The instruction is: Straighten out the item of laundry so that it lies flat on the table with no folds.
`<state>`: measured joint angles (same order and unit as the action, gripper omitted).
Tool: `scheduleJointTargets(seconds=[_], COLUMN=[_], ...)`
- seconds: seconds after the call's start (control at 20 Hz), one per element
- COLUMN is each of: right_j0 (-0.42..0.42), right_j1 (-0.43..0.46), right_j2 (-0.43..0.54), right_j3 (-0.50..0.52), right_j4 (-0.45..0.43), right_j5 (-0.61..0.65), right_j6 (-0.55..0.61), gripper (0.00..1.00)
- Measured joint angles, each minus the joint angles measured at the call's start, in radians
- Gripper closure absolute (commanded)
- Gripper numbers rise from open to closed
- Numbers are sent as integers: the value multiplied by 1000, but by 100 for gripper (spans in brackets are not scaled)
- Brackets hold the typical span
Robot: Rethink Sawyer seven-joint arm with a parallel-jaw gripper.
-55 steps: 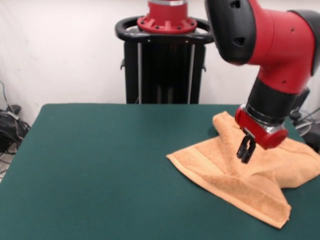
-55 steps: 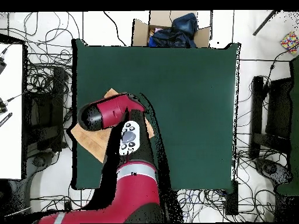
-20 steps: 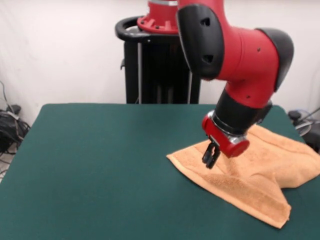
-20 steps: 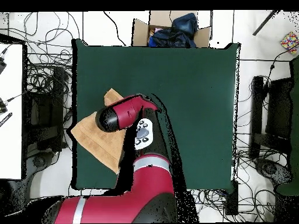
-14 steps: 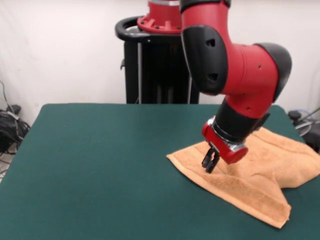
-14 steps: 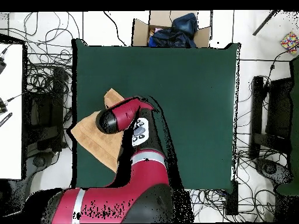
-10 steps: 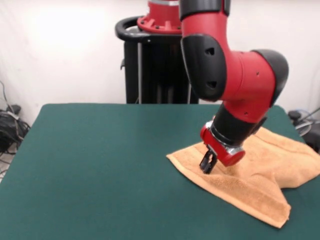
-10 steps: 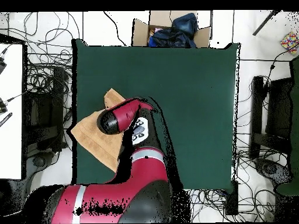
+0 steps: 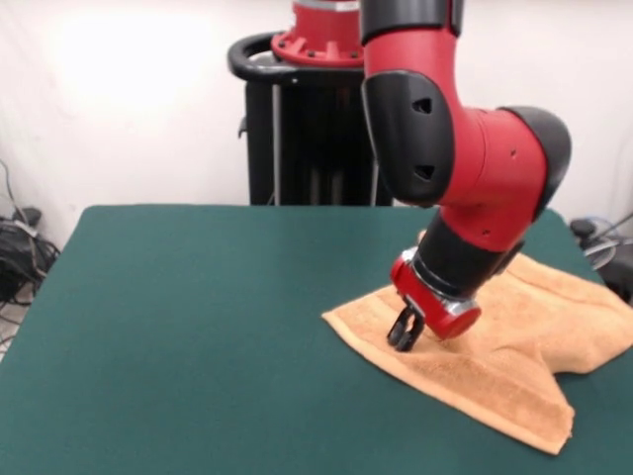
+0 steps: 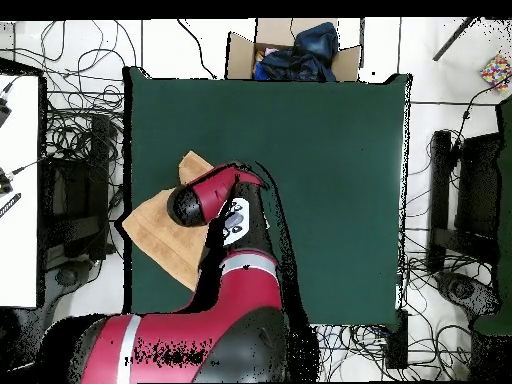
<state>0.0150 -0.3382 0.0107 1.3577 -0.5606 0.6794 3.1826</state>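
Note:
The item of laundry (image 9: pixel 514 341), an orange-tan towel, lies rumpled on the right side of the green table (image 9: pixel 198 317), with a raised fold running toward its near corner. My gripper (image 9: pixel 403 336) is down on the towel close to its left corner, its fingers together and pressing on the cloth. In the overhead view the towel (image 10: pixel 158 235) lies by the table's (image 10: pixel 320 150) left edge, and the arm hides the gripper.
One towel corner reaches the table's left edge in the overhead view. A cardboard box (image 10: pixel 290 50) with clothes stands beyond the table's top edge. Cables cover the floor around the table. Most of the green top is bare.
The gripper has moved left across the towel and come down onto the cloth. The towel's left corner has slid slightly left with it.

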Motion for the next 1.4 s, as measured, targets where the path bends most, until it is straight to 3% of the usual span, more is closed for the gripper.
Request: scheduleJointTargets(seconds=[0.75,1.4], right_j0=[-79,-142], right_j1=[9,-2], right_j2=[0,0], right_j3=[-101,-174], right_j4=[-70,-97], right_j5=[0,4], right_j6=[-4,-256], gripper=[100,100])
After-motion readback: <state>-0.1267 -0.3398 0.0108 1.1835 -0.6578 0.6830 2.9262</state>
